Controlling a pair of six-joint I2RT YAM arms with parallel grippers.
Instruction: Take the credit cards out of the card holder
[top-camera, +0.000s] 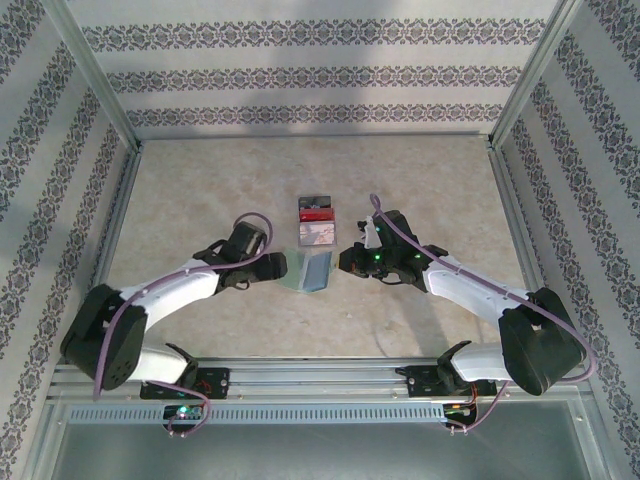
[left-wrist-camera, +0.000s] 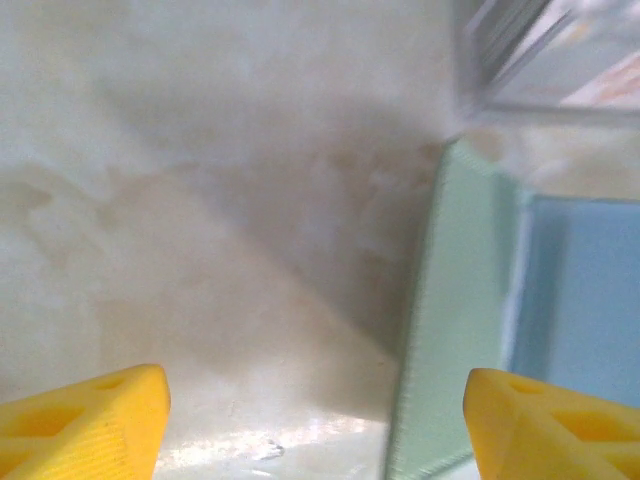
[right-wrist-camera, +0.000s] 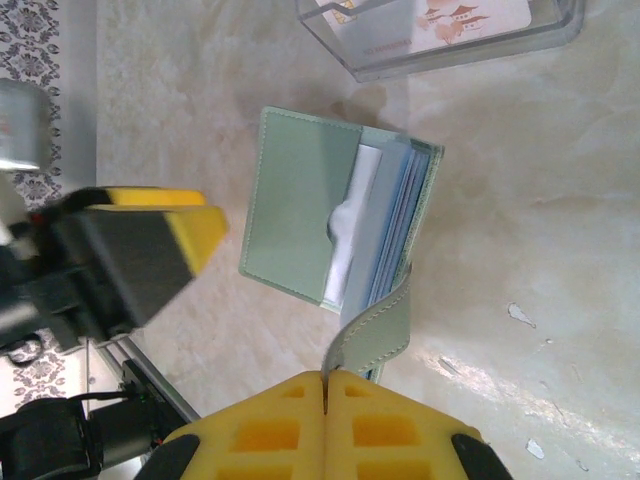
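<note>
Beige marbled worktop (top-camera: 200, 190): small flat grey-green card holder (top-camera: 312, 272) lies open at centre, right claw (right-wrist-camera: 327, 378) pinching its flap, left claw (left-wrist-camera: 315, 410) wide, just beside its left panel.

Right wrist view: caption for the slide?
Right tool pinches the card holder by its flap, a white card peeking from the open pocket.
</note>
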